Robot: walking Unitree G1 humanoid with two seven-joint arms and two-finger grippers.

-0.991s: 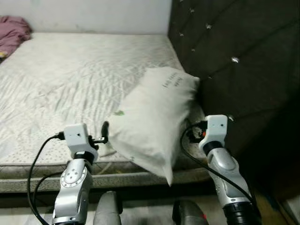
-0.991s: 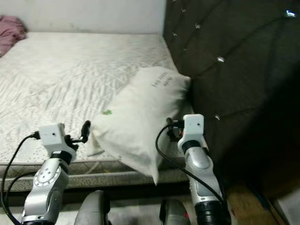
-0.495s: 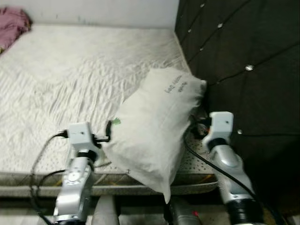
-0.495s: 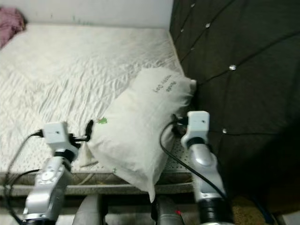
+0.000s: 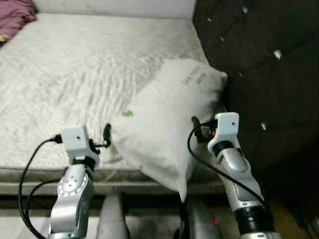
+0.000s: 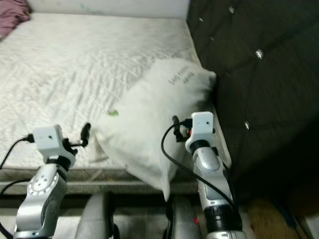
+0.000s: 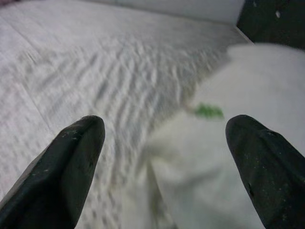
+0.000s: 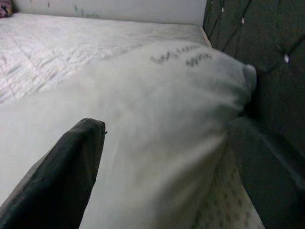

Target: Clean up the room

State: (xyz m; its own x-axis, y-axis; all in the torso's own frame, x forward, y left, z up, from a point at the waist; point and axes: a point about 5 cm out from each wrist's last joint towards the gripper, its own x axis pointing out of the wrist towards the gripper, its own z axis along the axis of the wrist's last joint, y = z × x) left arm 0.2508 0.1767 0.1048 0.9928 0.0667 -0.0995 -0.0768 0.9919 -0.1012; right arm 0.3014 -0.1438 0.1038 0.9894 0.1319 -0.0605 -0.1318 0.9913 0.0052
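Observation:
A white pillow with dark lettering and a small green tag lies tilted on the near right corner of the bed, its lower corner hanging over the mattress edge. My left gripper is open at the pillow's left edge, and the tagged corner sits ahead between its fingers. My right gripper is open on the pillow's right side, close to the headboard. The pillow's broad face lies between its fingers.
The white quilted mattress stretches away to a pale wall. A dark tufted headboard rises on the right. A pink cloth lies at the bed's far left corner. The bed frame edge runs just below my arms.
The view has shifted and looks down more steeply on the bed. Both grippers stay on either side of the pillow, and the pillow rests in much the same place.

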